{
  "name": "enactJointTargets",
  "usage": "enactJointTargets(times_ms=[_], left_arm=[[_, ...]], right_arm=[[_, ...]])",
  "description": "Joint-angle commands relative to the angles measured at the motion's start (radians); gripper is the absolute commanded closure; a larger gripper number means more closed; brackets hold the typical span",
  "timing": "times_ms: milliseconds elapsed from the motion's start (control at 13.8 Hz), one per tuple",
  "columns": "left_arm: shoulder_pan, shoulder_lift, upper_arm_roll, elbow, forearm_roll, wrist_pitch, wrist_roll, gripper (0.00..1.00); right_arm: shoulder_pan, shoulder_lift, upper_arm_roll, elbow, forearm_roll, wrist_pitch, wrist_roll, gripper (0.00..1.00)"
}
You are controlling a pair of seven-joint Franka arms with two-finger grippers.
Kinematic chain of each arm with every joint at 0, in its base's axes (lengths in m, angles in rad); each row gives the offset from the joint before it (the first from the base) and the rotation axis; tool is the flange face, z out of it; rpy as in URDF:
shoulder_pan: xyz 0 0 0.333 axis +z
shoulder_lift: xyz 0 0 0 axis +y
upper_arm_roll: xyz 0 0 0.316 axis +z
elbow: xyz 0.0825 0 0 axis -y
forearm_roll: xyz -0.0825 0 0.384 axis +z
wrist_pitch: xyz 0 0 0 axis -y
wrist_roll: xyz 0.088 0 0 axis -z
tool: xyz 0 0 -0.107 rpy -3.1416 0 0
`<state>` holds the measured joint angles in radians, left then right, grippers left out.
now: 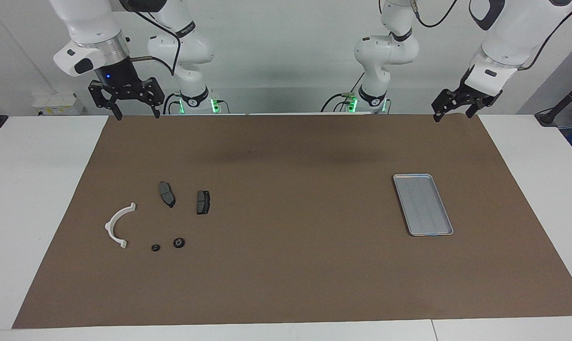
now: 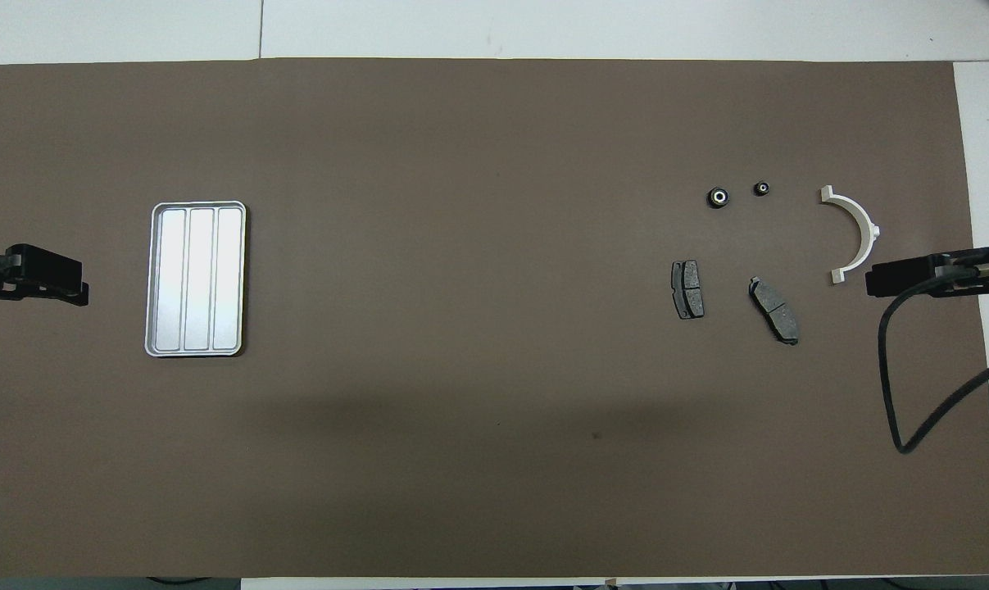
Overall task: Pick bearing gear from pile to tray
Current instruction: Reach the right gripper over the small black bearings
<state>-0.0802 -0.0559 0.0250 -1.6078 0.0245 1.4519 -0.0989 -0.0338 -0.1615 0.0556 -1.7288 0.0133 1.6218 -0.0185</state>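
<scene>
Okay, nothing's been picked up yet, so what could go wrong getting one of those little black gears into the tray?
The two tiny black round gears lie close together, so the open right gripper might nudge one aside. The white arc-shaped plastic piece sits beside them and could get bumped. The shallow silver-grey metal tray lies toward the left arm's end, near the left gripper; the carry is long.

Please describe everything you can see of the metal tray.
The tray is a shallow silver-grey rectangle that looks like metal, with rounded corners and a raised rim. Two grooves divide its floor into three long strips. It lies flat on the brown mat toward the left arm's end of the table. Nothing is in it, and nothing touches it but the mat.
</scene>
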Motion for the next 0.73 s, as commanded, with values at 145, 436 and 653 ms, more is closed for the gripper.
enactJointTargets(times_ms=[145, 436, 653], left_arm=[[0.004, -0.022, 0.0, -0.027, -0.011, 0.01, 0.002, 0.0], [0.004, -0.022, 0.0, -0.027, -0.011, 0.01, 0.002, 0.0], [0.004, -0.022, 0.0, -0.027, -0.011, 0.01, 0.002, 0.0]], right_arm=[[-0.005, 0.026, 0.006, -0.02, -0.012, 0.061, -0.02, 0.0], [-0.003, 0.183, 0.006, -0.017, -0.021, 0.182, -0.008, 0.0], [-0.003, 0.328, 0.006, -0.012, -0.023, 0.301, 0.035, 0.0]])
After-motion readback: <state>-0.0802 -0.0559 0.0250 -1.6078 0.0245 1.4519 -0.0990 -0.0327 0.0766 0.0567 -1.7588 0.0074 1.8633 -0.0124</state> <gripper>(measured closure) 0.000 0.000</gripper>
